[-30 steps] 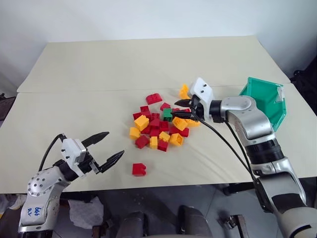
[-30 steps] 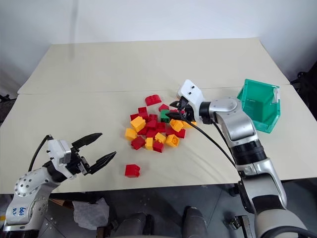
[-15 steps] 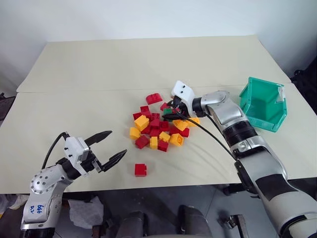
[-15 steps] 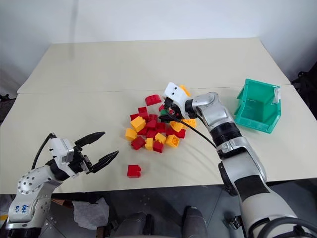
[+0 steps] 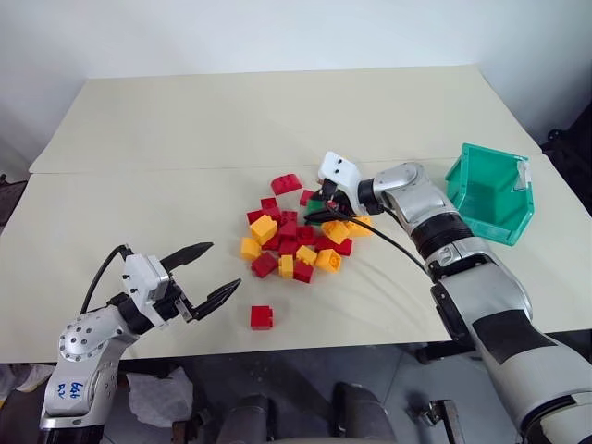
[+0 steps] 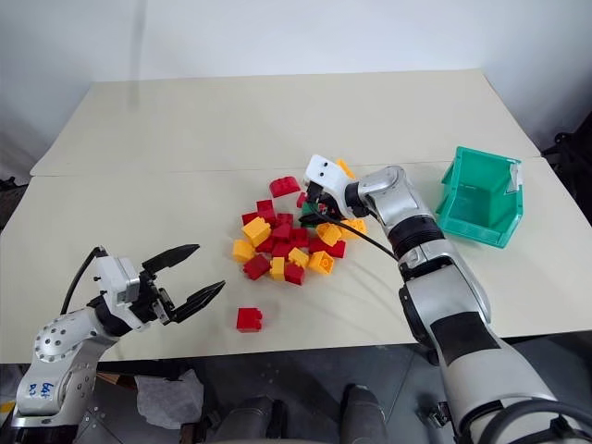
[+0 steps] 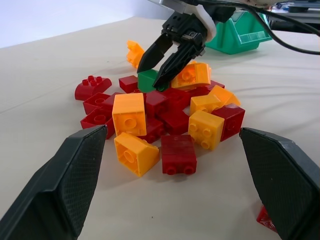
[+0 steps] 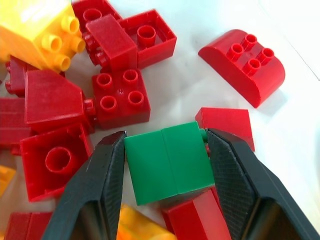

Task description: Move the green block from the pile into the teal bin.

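One small dark-green studded plastic brick, the green block (image 8: pixel 167 160), sits at the far edge of the pile (image 5: pixel 296 236) of red and yellow-orange studded toy bricks, on the cream-covered surface (image 5: pixel 185 139). The right end effector (image 8: pixel 167 165) is lowered over it, one black finger (image 8: pixel 100 185) on each side, the pads touching or all but touching its flanks. The block rests among red bricks and is not lifted, so I judge the grasp is being made rather than completed. The approach from the right side of the pile looks chosen to give the fingers room without disturbing neighbouring bricks. The left end effector (image 5: pixel 205 276) hovers with its fingers spread wide and empty near the front edge of the surface, clear of the work. The teal plastic bin with the angled open front (image 5: pixel 490 190) stands well apart, to the right of the pile, its opening turned toward the arm.
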Motion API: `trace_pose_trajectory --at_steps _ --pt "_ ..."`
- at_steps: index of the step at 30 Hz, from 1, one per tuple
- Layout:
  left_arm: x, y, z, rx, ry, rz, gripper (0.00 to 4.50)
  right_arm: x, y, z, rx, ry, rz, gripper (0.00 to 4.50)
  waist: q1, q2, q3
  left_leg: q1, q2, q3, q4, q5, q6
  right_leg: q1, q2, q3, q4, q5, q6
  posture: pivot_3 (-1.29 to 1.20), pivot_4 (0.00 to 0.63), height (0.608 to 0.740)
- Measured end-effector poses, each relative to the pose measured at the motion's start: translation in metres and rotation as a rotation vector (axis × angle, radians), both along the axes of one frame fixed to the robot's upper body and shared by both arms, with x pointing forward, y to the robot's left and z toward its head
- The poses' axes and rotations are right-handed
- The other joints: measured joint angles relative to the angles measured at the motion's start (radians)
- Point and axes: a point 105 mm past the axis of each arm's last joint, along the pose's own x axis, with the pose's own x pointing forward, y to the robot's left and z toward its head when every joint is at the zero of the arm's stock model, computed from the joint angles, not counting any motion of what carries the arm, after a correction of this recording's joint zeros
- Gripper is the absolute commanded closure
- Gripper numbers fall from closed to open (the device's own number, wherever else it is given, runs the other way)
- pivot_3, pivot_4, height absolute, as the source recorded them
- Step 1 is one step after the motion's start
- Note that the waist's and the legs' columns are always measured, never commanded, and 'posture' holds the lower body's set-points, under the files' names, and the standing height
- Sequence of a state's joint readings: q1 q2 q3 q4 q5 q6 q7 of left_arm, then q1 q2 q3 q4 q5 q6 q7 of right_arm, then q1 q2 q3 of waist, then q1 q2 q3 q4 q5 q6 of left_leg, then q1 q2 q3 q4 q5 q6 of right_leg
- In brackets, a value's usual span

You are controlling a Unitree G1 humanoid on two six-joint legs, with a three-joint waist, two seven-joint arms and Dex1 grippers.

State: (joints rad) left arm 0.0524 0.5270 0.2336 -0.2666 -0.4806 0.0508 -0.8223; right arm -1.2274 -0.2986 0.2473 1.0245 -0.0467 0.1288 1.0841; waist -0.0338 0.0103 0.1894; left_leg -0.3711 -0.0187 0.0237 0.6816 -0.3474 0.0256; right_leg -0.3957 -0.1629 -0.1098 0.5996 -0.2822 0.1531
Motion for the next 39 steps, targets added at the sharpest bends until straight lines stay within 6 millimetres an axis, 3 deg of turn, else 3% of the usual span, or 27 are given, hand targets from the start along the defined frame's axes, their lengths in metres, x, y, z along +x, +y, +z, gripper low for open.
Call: trace_pose_trajectory --at_steps 4,6,8,11,15,17,19,22,30,37,39 --pt "0.002 -0.005 0.002 -0.004 -0.003 -0.022 0.0 -0.003 -0.003 0.032 0.177 -0.034 0.03 2.4 0.005 0.001 0.001 -0.001 0.0 -0.001 0.0 0.0 0.0 0.0 0.0 0.0 -0.001 0.0 0.0 0.0 0.15 0.74" --pt "0.005 -0.012 0.008 -0.007 -0.019 -0.056 0.0 -0.008 -0.015 0.061 0.279 -0.093 0.044 2.4 0.01 0.001 0.001 -0.001 -0.001 -0.004 0.001 0.0 0.0 0.001 0.0 -0.002 0.0 0.0 0.0 0.0 0.15 0.74" --pt "0.008 -0.021 0.014 -0.017 -0.039 -0.101 0.0 -0.016 -0.041 0.077 0.335 -0.147 0.021 2.4 0.02 0.001 0.0 -0.001 -0.001 -0.006 0.001 0.0 0.0 0.003 -0.001 -0.004 -0.001 0.0 0.0 0.0 0.15 0.74" --pt "0.011 -0.036 0.02 -0.029 -0.05 -0.175 0.0 -0.029 -0.094 0.071 0.361 -0.175 -0.109 2.4 0.037 0.0 0.0 -0.002 -0.002 -0.008 0.001 0.0 0.0 0.004 -0.001 -0.006 -0.002 0.0 0.0 0.0 0.15 0.74" --pt "0.017 -0.048 0.017 -0.036 -0.028 -0.257 0.0 -0.05 -0.173 0.046 0.395 -0.182 -0.416 2.4 0.05 0.002 0.001 -0.003 -0.005 0.002 0.0 0.0 0.0 0.002 -0.001 -0.007 -0.005 0.0 0.0 0.0 0.15 0.74" --pt "0.021 -0.051 0.015 -0.041 -0.014 -0.283 0.0 -0.063 -0.211 0.045 0.401 -0.224 -0.572 2.4 0.051 0.002 0.001 -0.003 -0.004 0.008 0.0 0.0 0.0 0.002 0.001 -0.007 -0.005 0.0 0.0 0.0 0.15 0.74" --pt "0.025 -0.052 0.013 -0.04 -0.002 -0.299 0.0 -0.074 -0.24 0.049 0.419 -0.277 -0.691 2.4 0.047 0.002 0.001 -0.001 -0.003 0.011 0.0 0.0 0.0 0.002 0.001 -0.006 -0.005 0.0 0.0 0.0 0.15 0.74" --pt "0.027 -0.052 0.013 -0.036 0.001 -0.318 0.0 -0.082 -0.268 0.05 0.448 -0.334 -0.817 2.4 0.035 0.002 0.001 0.001 -0.003 0.014 0.001 0.0 0.001 0.003 0.001 -0.003 -0.005 0.0 0.0 0.0 0.15 0.74" --pt "0.031 -0.053 0.015 -0.03 -0.006 -0.338 0.0 -0.066 -0.299 0.042 0.514 -0.365 -1.001 2.4 0.031 0.002 0.001 0.002 0.0 0.016 0.001 0.001 0.002 0.003 0.0 -0.001 -0.005 0.001 -0.001 0.0 0.15 0.74" --pt "0.031 -0.05 0.016 -0.024 -0.01 -0.322 0.0 -0.046 -0.296 0.032 0.5 -0.337 -0.999 0.03 0.033 0.002 0.001 0.0 0.0 0.015 0.001 0.001 0.002 0.003 -0.001 -0.001 -0.006 0.001 -0.001 0.0 0.15 0.74" --pt "0.031 -0.045 0.014 -0.017 -0.007 -0.298 0.0 -0.047 -0.295 0.038 0.497 -0.354 -0.959 0.03 0.034 0.002 0.001 0.0 0.0 0.014 0.001 0.001 0.002 0.003 -0.001 -0.001 -0.006 0.001 -0.001 0.0 0.15 0.74"
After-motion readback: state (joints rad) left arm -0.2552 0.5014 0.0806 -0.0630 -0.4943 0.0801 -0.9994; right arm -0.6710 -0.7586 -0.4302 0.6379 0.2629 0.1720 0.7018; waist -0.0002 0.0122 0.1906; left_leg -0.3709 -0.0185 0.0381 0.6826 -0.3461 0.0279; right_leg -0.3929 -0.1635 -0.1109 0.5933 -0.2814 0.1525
